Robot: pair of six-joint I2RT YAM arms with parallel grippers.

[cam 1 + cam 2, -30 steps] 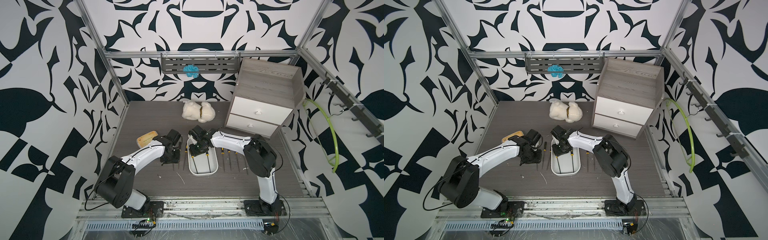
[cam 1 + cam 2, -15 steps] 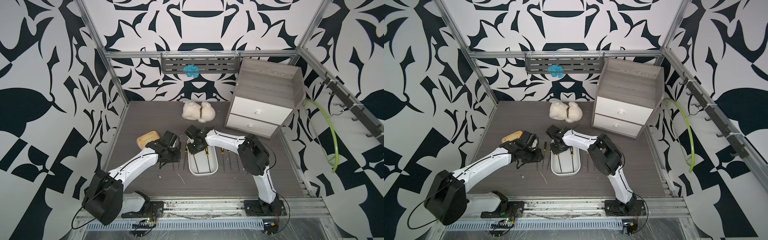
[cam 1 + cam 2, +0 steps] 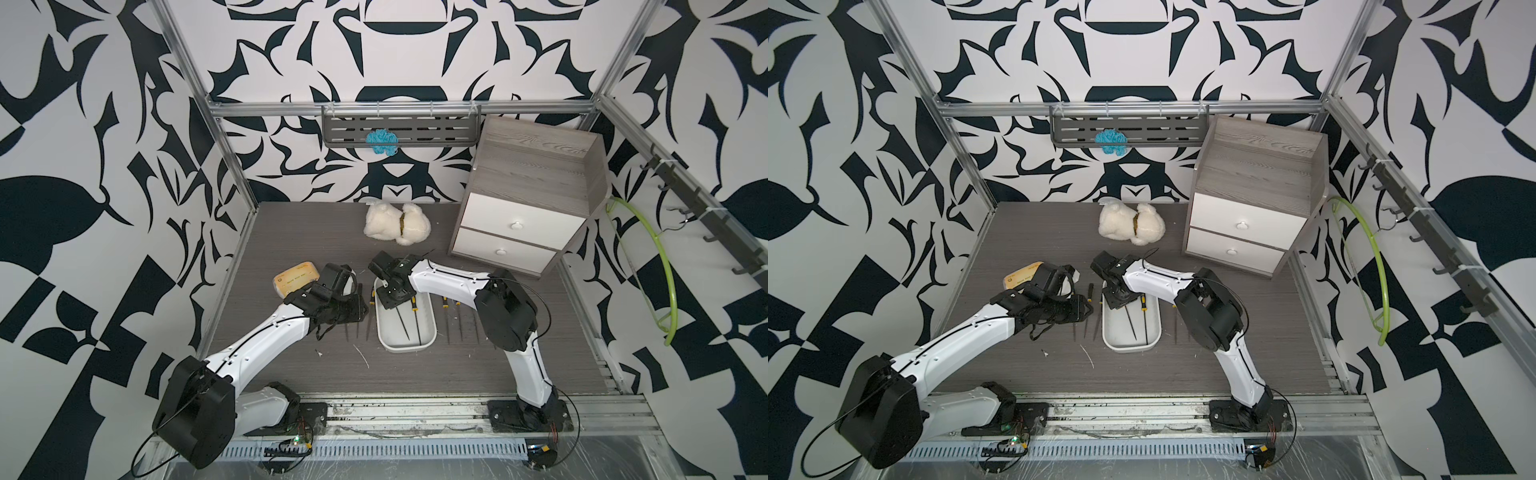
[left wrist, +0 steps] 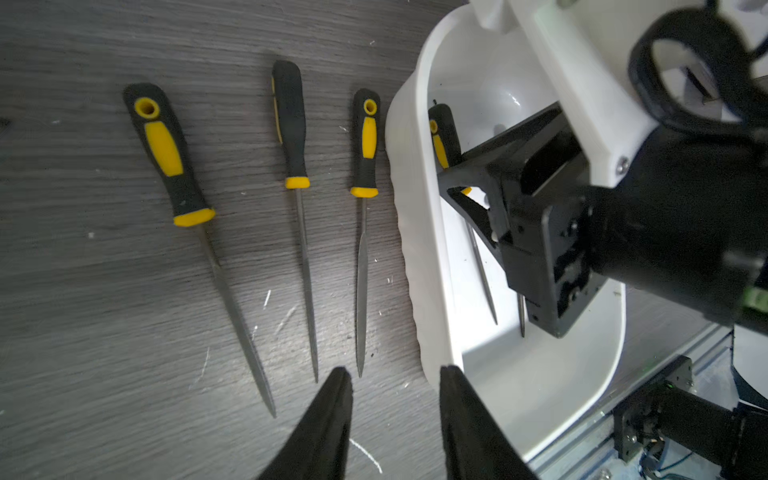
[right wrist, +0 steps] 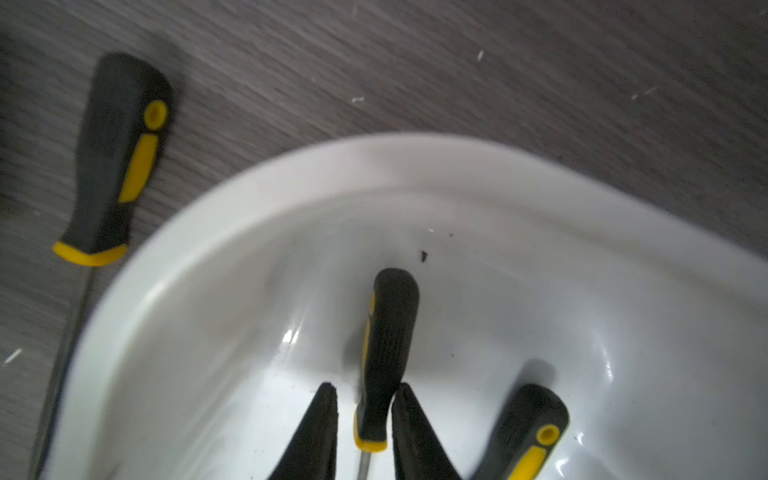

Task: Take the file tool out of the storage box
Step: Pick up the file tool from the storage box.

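Note:
The storage box (image 3: 432, 332) is a shallow white tub at mid-table, also seen in the other top view (image 3: 1158, 328). Two file tools lie in it, with black-and-yellow handles at the far end. My right gripper (image 5: 363, 390) reaches down into that end (image 3: 392, 300). Its jaws straddle the neck of one file tool (image 5: 390, 332); one finger touches the handle and a narrow gap shows at the other. The second file (image 5: 528, 428) lies beside it. My left gripper (image 4: 392, 372) hangs open and empty over the table at the box's left wall (image 4: 411, 232).
Three files (image 4: 166, 153) (image 4: 291, 124) (image 4: 365, 145) lie side by side left of the box, and several more (image 3: 446, 316) lie to its right. A grey cabinet (image 3: 532, 208) stands at the back right, a plush toy (image 3: 397, 226) behind the box, a yellow block (image 3: 297, 278) at the left.
The left arm has swung lower and its gripper has slid a little forward, next to the box. The right gripper's jaws have narrowed around the file handle while it shifted slightly inside the box.

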